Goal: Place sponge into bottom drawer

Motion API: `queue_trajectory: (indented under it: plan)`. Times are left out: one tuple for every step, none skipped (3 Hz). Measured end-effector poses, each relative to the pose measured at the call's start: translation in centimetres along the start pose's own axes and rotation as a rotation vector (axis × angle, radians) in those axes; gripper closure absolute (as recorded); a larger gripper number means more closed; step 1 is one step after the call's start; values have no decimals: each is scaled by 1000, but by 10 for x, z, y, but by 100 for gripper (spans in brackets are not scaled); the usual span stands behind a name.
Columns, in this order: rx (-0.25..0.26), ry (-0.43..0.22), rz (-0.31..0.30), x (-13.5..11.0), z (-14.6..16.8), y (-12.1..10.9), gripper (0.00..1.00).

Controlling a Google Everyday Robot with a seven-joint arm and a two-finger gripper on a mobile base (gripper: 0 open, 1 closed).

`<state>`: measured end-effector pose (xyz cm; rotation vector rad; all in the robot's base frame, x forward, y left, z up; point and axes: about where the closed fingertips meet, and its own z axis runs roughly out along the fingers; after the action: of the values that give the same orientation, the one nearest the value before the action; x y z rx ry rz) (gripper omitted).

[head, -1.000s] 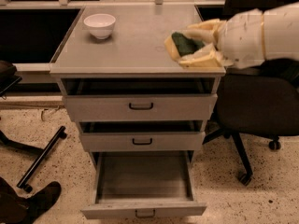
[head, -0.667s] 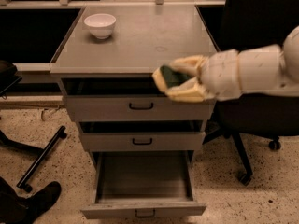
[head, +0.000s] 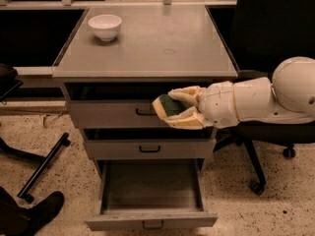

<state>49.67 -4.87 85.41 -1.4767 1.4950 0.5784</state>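
My gripper (head: pixel 173 107) is shut on the sponge (head: pixel 166 105), pale yellow foam with a dark green layer. It hangs in front of the top drawer's front, to the right of its handle, reaching in from the right. The bottom drawer (head: pixel 151 220) is pulled out below, its inside open and empty, with a small dark handle on its front. The gripper is well above that drawer and slightly to its right.
A white bowl (head: pixel 105 26) stands at the back left of the cabinet top (head: pixel 162 48). Two shallower drawers (head: pixel 147 149) are slightly open. A black office chair (head: pixel 268 28) stands to the right, chair legs and a shoe (head: pixel 34 210) lie at left.
My gripper has carried the sponge from above the cabinet top's right side down and to the left, over the front edge, to the level of the top drawer.
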Motion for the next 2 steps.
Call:
queue_trajectory:
  plan:
    - [-42,-4,23,29,40,14,100]
    - [-130,-69,77,72,133,51,100]
